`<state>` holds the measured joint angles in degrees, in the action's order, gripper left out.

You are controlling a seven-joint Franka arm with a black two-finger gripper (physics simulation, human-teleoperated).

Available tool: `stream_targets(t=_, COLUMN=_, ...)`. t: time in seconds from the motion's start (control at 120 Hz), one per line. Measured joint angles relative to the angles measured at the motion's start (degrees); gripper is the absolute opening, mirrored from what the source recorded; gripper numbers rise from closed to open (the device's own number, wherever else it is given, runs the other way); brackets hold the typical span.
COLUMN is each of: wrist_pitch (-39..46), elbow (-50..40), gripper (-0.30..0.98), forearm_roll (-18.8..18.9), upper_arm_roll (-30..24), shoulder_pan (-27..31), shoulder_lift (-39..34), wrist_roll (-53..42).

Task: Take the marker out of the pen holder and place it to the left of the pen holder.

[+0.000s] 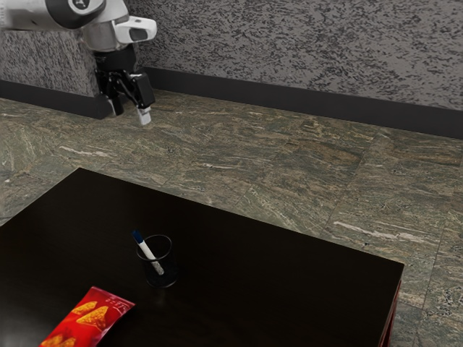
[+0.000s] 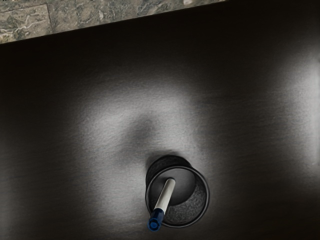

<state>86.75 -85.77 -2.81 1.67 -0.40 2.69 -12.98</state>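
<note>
My gripper (image 1: pixel 131 116) hangs high in the exterior view's upper left, well above the table, open with nothing between its fingers. A white marker (image 1: pixel 148 251) with a blue end leans inside the dark mesh pen holder (image 1: pixel 171 265), blue end up and past the rim on the exterior view's left. In the wrist view the round pen holder (image 2: pixel 203 192) stands upright below my hand. The marker (image 2: pixel 165 196) is tilted in it, its blue end over the rim.
The black table (image 1: pixel 275 289) carries a red chip bag (image 1: pixel 92 318) near the pen holder, toward the exterior view's lower left. Beyond the table's far edge lies a stone-patterned floor (image 1: pixel 289 173), with a grey wall (image 1: pixel 311 50) behind it.
</note>
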Motion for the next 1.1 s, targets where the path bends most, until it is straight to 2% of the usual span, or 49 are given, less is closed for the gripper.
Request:
stream_targets(t=0.242, wrist_pitch=0.2, elbow=-1.6, gripper=0.69, forearm_roll=-0.1, upper_arm_roll=0.1, shoulder_pan=0.3, shoulder_lift=-1.1, wrist_roll=-0.6)
stream_targets(t=0.367, wrist_pitch=4.8, elbow=-15.4, gripper=0.69, forearm_roll=-2.4, upper_arm_roll=1.3, shoulder_pan=-0.1, shoulder_lift=-7.9, wrist_roll=-1.0)
stream_targets(t=0.492, wrist_pitch=10.8, elbow=-27.9, gripper=0.69, forearm_roll=-5.3, upper_arm_roll=1.6, shoulder_pan=4.5, shoulder_lift=-11.9, wrist_roll=-1.6)
stream_targets(t=0.675, wrist_pitch=17.5, elbow=-37.4, gripper=0.69, forearm_roll=-7.1, upper_arm_roll=1.7, shoulder_pan=4.7, shoulder_lift=-11.8, wrist_roll=-2.2)
stream_targets(t=0.875, wrist_pitch=25.5, elbow=-43.6, gripper=0.69, forearm_roll=-9.3, upper_arm_roll=1.7, shoulder_pan=4.7, shoulder_lift=-11.5, wrist_roll=-2.8)
stream_targets(t=1.1, wrist_pitch=29.2, elbow=-45.2, gripper=0.69, forearm_roll=-11.9, upper_arm_roll=1.6, shoulder_pan=4.4, shoulder_lift=-8.7, wrist_roll=-3.3)
